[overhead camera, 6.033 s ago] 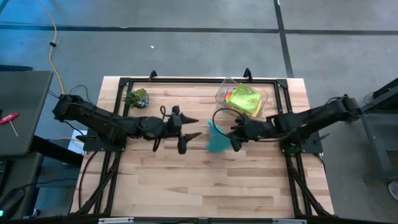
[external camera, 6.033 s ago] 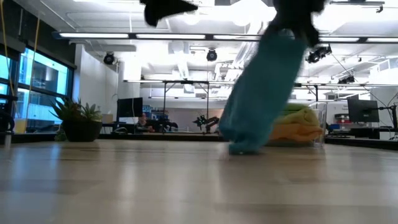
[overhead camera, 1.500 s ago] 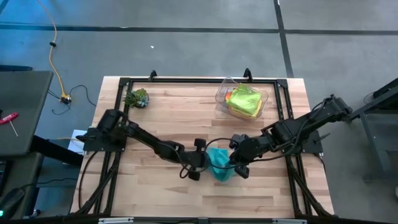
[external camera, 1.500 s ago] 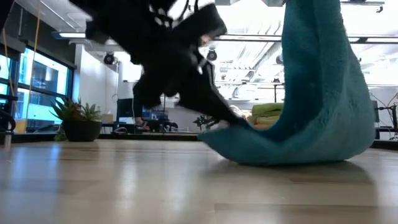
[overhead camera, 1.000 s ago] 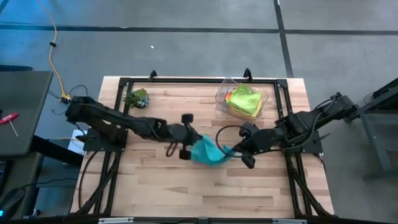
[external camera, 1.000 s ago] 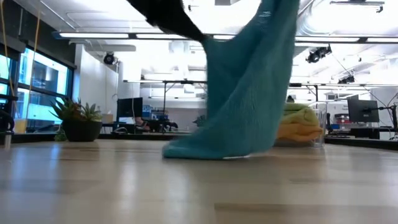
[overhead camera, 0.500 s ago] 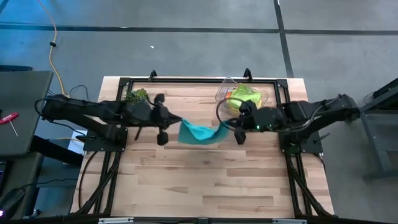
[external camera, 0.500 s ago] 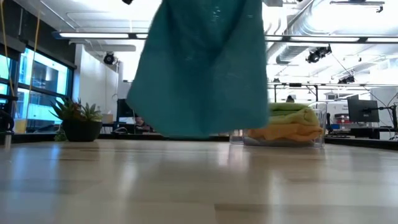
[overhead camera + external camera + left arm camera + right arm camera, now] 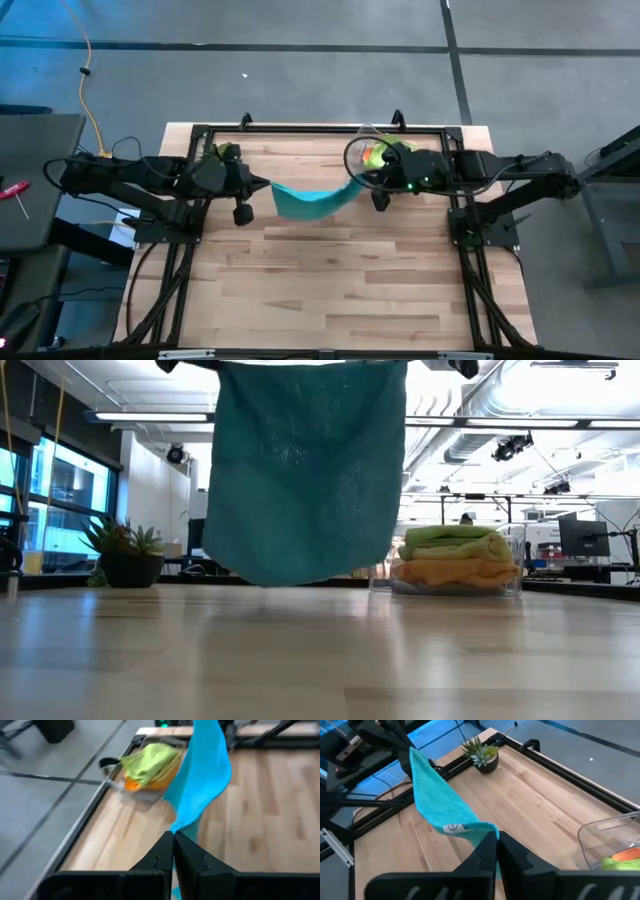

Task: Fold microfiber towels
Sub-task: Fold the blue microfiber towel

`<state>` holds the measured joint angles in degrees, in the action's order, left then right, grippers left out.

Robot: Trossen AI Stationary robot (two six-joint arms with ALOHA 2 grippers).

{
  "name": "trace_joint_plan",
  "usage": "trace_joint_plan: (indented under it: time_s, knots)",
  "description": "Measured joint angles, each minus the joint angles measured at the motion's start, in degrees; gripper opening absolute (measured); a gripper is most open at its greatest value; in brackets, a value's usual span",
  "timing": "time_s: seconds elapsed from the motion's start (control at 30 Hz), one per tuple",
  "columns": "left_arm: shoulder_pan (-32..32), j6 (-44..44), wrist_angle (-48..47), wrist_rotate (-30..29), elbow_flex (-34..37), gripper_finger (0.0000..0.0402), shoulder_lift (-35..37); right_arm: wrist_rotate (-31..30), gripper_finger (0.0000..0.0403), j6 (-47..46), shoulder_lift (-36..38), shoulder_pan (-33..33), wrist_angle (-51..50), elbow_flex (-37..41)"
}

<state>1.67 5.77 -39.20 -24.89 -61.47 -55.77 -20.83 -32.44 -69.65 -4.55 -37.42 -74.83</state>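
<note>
table (image 9: 330, 290): we see bare wood
teal towel (image 9: 310, 200): hanging stretched, clear of table
left gripper (image 9: 268, 185), right gripper (image 9: 356, 182): each clamps 1 corner

Left gripper (image 9: 268, 186) and right gripper (image 9: 357, 183) raised, jaws clamped.

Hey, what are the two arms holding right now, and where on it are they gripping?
Both hold the teal towel, stretched between them above the table: the left end effector pinches one top corner, the right end effector the other.
</note>
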Motion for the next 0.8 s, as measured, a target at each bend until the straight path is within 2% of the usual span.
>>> trace_joint_plan:
  time_s: [0.13,0.37,0.57,0.8]
  knots:
    - [-1.73,-3.16,-2.74,-1.30,0.00,0.0000,-0.31,2.20,0.0000,-0.13,0.00,2.16,-0.01,0.00]
    - [-5.66,-3.46,-8.43,-1.34,0.00,0.0000,-0.33,-1.47,0.0000,-3.50,-0.05,2.95,0.01,0.00]
    - [-9.96,-6.56,-9.29,-1.37,0.00,0.0000,-0.33,-1.65,0.0000,-5.22,-0.55,4.23,0.09,-0.04]
    - [-16.13,-10.72,-9.55,-0.98,0.00,0.0000,-0.33,3.75,0.0000,-4.63,-4.54,8.07,-0.03,-0.04]
